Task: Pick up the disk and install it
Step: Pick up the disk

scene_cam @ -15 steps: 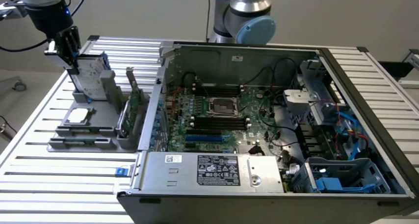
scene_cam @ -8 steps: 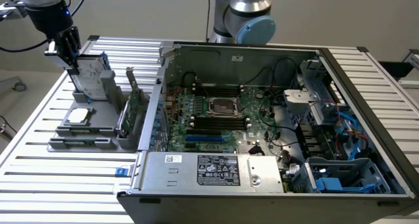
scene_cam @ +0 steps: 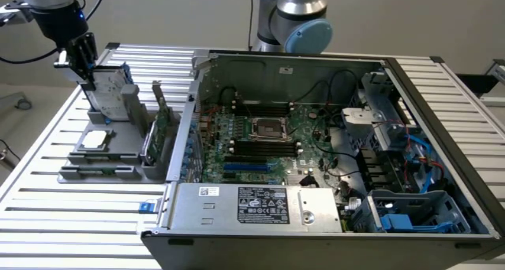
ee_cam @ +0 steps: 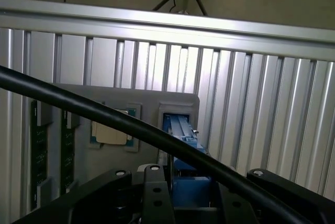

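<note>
tool (scene_cam: pixel 85 75) at upright disk (scene_cam: pixel 115 96) — top edge

At the exterior view's left, the gripper (scene_cam: pixel 85 69) hangs right at the upper edge of the disk (scene_cam: pixel 113 93), which stands upright in a grey holder (scene_cam: pixel 110 166) on the slatted metal surface (scene_cam: pixel 71 217). The same holder carries a square silver chip (scene_cam: pixel 94 139) lying flat and a green circuit card (scene_cam: pixel 158 125) on edge. Just beside it, toward the exterior view's right, sits an open computer case (scene_cam: pixel 292 69) with a blue drive cage (scene_cam: pixel 426 214) in its near corner.
</note>
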